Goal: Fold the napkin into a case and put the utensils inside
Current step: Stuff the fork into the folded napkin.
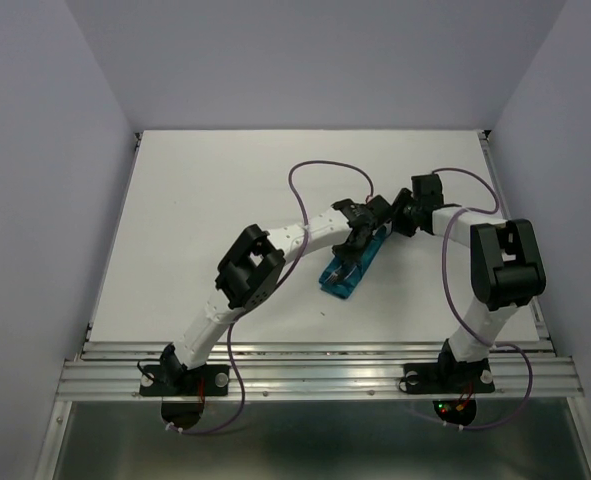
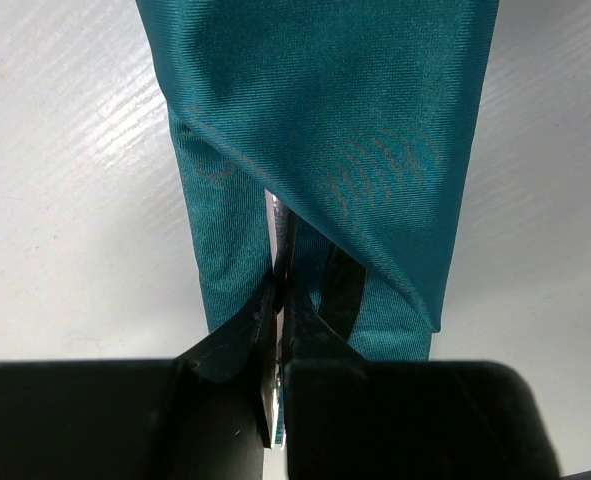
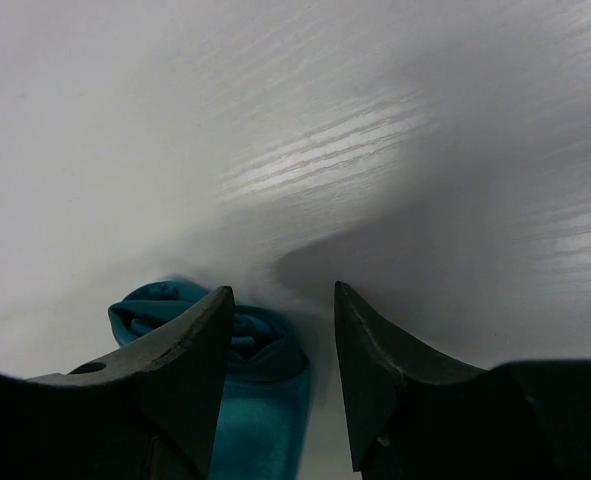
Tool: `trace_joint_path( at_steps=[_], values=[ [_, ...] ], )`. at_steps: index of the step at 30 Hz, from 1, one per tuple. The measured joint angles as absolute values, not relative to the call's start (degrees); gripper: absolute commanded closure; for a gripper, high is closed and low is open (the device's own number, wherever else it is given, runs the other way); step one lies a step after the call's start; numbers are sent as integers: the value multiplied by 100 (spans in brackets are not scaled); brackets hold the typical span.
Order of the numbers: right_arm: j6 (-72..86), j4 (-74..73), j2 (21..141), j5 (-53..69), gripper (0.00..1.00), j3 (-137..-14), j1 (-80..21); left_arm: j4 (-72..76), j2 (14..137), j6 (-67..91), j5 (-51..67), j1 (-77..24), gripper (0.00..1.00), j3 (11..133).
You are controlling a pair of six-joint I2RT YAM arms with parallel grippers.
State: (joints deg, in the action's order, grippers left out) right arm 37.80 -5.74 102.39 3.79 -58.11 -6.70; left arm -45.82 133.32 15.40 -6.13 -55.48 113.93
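Case (image 1: 333, 280), long axis lower left to upper right in top view. My left jaws pinch a utensil partly inside it; my right jaws, half open, sit beside its upper-right end.

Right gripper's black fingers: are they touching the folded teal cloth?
Cannot tell. In the right wrist view one finger overlaps the teal napkin's end, hiding any contact or gap.

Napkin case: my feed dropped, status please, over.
Left gripper shut on a utensil, partly inside the case. Right gripper open at the case's far end, holding nothing. No obstruction seen.
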Motion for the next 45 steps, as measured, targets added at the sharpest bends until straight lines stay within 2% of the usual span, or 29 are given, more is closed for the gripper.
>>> trace_joint_path(
  at_steps=[9, 35, 36, 39, 42, 45],
  values=[
    [3782, -137, 10248, 698, 50, -5625, -666, -4473, 13419, 1542, -607, -5498, 100, 11518],
    [3780, -80, 10248, 757, 50, -5599, -663, -4309, 13607, 1234, -812, -5413, 99, 11771],
    [3780, -80, 10248, 757, 49, -5599, -663, -4307, 13614, 1227, -821, -5413, 92, 11786],
    [3780, -78, 10248, 757, 49, -5596, -663, -4320, 13659, 1219, -823, -5400, 79, 11848],
    [3782, -73, 10248, 760, 48, -5596, -666, -4338, 13677, 1225, -821, -5389, 73, 11880],
    [3780, -69, 10248, 760, 48, -5596, -666, -4348, 13679, 1247, -825, -5387, 73, 11883]
  ],
)
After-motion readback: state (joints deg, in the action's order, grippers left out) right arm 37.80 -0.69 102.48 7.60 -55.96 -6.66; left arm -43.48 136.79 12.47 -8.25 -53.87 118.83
